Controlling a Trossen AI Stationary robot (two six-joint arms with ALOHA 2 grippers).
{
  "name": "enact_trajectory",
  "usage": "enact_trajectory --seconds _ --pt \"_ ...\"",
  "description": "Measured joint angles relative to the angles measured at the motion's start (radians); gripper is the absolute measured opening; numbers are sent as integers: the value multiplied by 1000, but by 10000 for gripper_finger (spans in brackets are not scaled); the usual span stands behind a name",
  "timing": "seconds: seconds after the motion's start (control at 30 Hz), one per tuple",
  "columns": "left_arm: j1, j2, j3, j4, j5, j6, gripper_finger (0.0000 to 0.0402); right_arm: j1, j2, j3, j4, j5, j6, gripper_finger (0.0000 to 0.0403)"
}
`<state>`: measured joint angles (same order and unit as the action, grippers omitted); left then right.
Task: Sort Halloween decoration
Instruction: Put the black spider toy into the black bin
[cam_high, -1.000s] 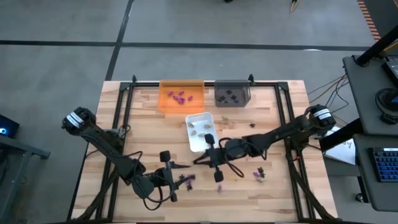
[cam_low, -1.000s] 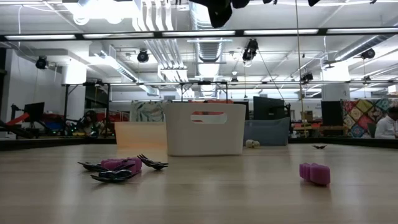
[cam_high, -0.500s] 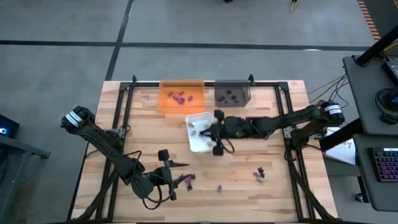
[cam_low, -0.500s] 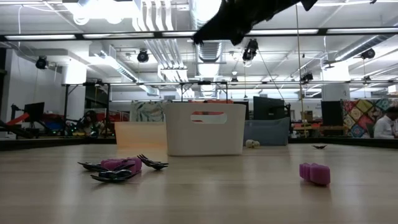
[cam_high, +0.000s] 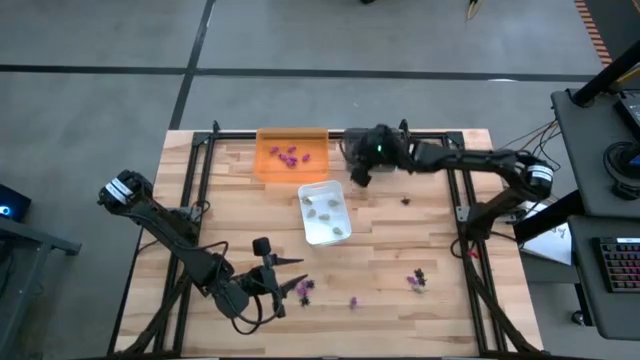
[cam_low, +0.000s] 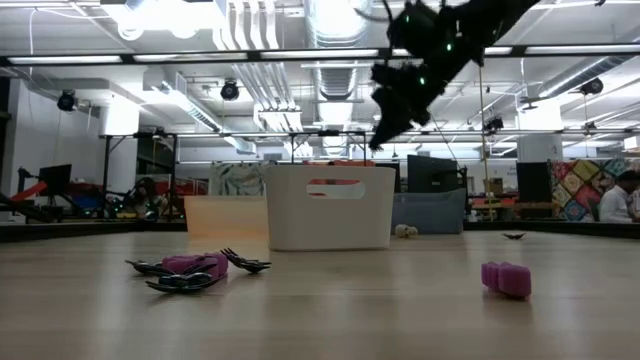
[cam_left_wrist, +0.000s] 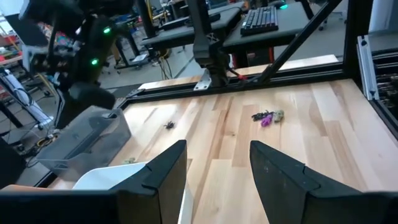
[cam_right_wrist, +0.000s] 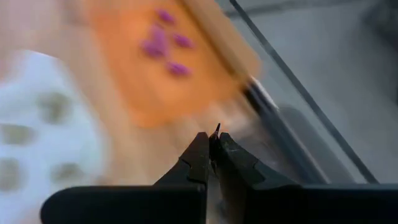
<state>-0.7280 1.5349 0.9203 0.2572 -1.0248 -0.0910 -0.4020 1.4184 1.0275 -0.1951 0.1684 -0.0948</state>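
Note:
My right gripper (cam_high: 357, 177) hangs high over the near left corner of the grey tray (cam_high: 375, 152), which holds black pieces. It is shut, and a tiny dark sliver (cam_right_wrist: 217, 128) sticks out past its tips. The orange tray (cam_high: 291, 153) holds purple pieces and the white tray (cam_high: 324, 211) holds pale beige ones. My left gripper (cam_left_wrist: 214, 180) is open and empty high over the near left table, beside a purple and black cluster (cam_high: 303, 288). Loose pieces lie on the wood: a purple one (cam_high: 352, 301), a cluster (cam_high: 417, 280), a black one (cam_high: 405, 200). My right gripper pinches a tiny dark piece between its two fingertips (cam_right_wrist: 200, 146); only a thin point of it (cam_right_wrist: 217, 128) shows past them. The fingers slant down toward the far left. The piece is lifted clear, high above the table in the low view (cam_low: 380, 138).
The three trays stand side by side at the far middle of the wooden table, the white one nearer. A black metal frame (cam_high: 455, 180) runs along the table's edges. The low view shows the purple block (cam_low: 505, 279) and the cluster (cam_low: 190, 270) lying on the wood.
My right gripper has gone from high over the near middle of the table slightly down and toward the far edge, passing over the white tray to the grey tray, staying shut. My left gripper has kept still. The pieces on the table lie as before.

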Motion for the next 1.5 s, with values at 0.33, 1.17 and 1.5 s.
enact_trajectory --seconds 0.33,1.17,1.5 --pt "8 0 0 -22 -14 0 160 -263 36 -1 -78 -121 -37 12" --pt "15 0 0 -45 -16 -1 160 -325 165 -1 -64 -169 -45 112" --pt "32 0 0 -46 -15 -1 160 -276 29 -1 -152 -285 75 93"
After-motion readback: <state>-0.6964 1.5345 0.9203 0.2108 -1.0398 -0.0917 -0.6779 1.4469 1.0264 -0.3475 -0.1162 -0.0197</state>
